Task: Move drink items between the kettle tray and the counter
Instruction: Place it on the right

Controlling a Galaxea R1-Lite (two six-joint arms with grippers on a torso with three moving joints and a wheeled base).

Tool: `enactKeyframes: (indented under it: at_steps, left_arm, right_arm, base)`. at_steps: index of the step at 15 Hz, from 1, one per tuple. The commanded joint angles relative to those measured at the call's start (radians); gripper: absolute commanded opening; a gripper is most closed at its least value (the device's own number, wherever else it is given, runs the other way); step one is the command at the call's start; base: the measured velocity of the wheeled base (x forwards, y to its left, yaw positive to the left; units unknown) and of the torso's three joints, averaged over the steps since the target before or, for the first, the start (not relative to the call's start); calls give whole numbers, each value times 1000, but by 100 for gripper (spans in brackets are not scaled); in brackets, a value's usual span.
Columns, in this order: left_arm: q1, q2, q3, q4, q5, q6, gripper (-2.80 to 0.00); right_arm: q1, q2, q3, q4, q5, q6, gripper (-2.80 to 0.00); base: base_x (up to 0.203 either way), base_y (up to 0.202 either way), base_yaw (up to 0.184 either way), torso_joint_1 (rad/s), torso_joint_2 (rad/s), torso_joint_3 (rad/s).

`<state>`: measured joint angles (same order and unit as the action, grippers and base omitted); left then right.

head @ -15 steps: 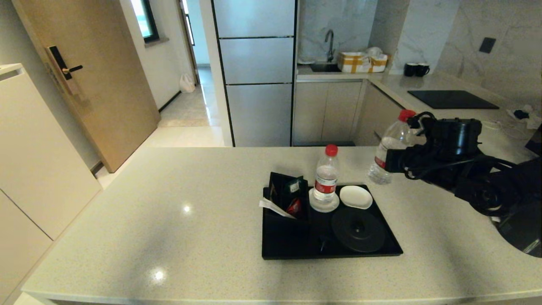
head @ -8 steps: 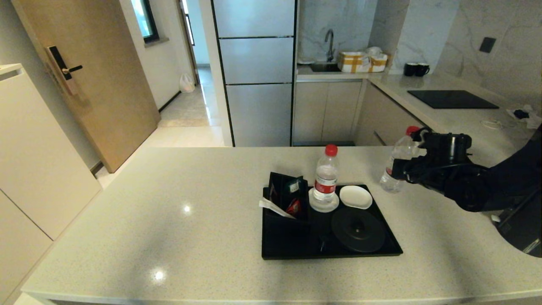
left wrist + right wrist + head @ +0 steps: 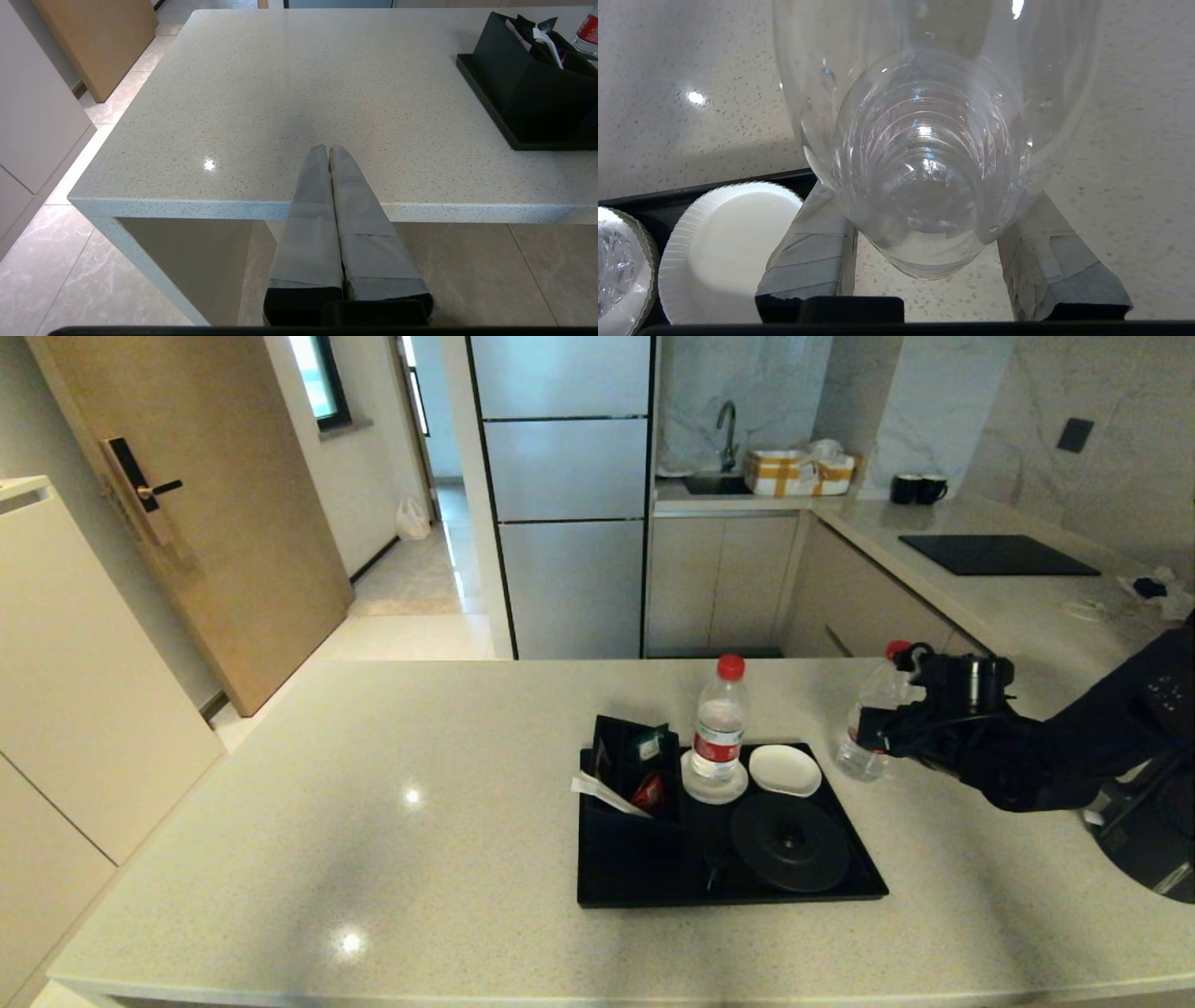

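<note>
Status: your right hand (image 3: 882, 733) is pinching a clear red-capped bottle (image 3: 866, 728) by its body, fingers (image 3: 817, 247) on either side. The bottle is upright just off the far right corner of the kettle tray (image 3: 616, 882), low over the worktop (image 3: 373, 821). You cannot tell from these views whether its base is touching the stone yet.

Done so far, as I judge it: this bottle is clear of the tray and nearly placed. Left to do: set it down and let go. A second bottle (image 3: 719, 728) stands on a white saucer (image 3: 695, 791) on the tray, beside an empty saucer (image 3: 784, 770). The round kettle base (image 3: 789, 842) is bare; no kettle is identifiable in view. The black sachet box (image 3: 630, 770) sits at the tray's left.

Change from a second ago: the right arm has lowered, bringing the held bottle from higher up down to just above the worktop. The tray items have not shifted.

Your left hand (image 3: 327, 151) is parked at the near worktop edge, fingers pressed together.
</note>
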<state>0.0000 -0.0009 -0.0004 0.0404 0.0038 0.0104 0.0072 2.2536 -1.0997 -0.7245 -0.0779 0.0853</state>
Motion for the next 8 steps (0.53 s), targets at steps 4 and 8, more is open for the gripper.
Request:
enactKeyframes:
  at_steps: [4,8]
  left_arm:
    - [0,1,0,1,1,0,-280]
    - [0,1,-1,0,1,0,-280]
  right_arm:
    - [-4,18,-6,-4,0,1,-280]
    - [-6,18,-6,-7,-2,-2,0]
  base:
    - [0,0,0,0,0,0]
    - [0,0,0,0,0,0]
